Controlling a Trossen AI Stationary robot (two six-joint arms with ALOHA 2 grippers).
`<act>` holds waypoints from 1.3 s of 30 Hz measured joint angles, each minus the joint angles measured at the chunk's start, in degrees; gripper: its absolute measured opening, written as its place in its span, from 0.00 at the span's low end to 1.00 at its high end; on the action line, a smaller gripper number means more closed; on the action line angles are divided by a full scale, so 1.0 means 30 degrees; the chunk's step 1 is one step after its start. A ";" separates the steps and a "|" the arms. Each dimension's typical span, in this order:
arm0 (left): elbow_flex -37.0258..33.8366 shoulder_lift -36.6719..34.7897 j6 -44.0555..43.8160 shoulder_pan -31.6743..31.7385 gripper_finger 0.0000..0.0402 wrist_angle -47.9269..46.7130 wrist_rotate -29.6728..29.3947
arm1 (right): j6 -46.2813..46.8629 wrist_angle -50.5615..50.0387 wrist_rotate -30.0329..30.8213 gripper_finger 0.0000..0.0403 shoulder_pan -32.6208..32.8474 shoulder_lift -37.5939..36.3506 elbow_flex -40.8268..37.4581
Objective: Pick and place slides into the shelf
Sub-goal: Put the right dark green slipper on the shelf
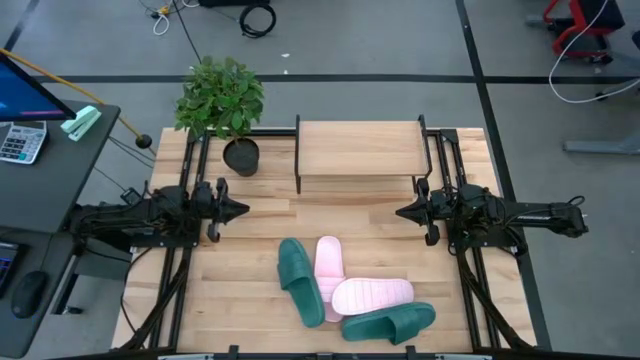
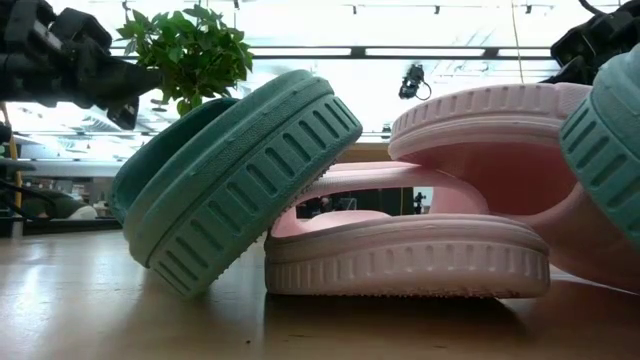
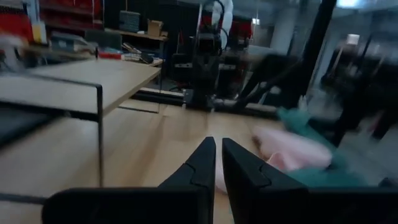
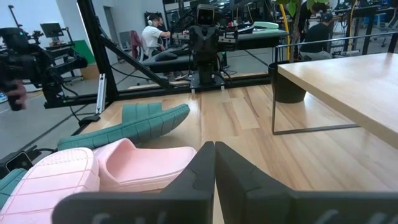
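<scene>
Four slides lie in a heap near the table's near edge. One teal slide (image 1: 297,281) (image 2: 230,180) is tilted, its edge leaning on a pink slide (image 1: 328,265) (image 2: 400,250). The second pink slide (image 1: 372,295) (image 4: 53,180) lies across that pink one, and the second teal slide (image 1: 390,322) lies beside it. The shelf (image 1: 360,148) (image 4: 348,81) stands at the far middle of the table with a bare plank top. My left gripper (image 1: 240,210) (image 3: 218,146) hovers shut, left of the shelf's front. My right gripper (image 1: 400,212) (image 4: 214,149) hovers shut in front of the shelf's right end. Both point toward the table's middle.
A potted plant (image 1: 222,100) stands at the table's far left, beside the shelf. Bare wooden tabletop (image 1: 320,215) lies between the two grippers, in front of the shelf. A desk with a keyboard and a monitor (image 1: 30,130) stands left of the table. People sit in the room beyond (image 4: 152,34).
</scene>
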 joint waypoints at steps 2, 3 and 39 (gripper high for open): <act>-0.0007 -0.0006 -0.3240 0.0001 0.08 0.0446 0.0006 | 0.0605 0.0028 0.0000 0.04 0.0003 0.0000 -0.0001; 0.0000 -0.0005 -0.4837 0.0007 0.07 0.0637 -0.0007 | 0.1095 0.0104 0.0000 0.04 -0.0001 0.0000 -0.0004; 0.7566 0.5905 -0.1451 0.0007 0.11 0.4629 -0.4491 | 0.6178 -0.3235 0.2433 0.04 -0.0681 0.5190 1.3056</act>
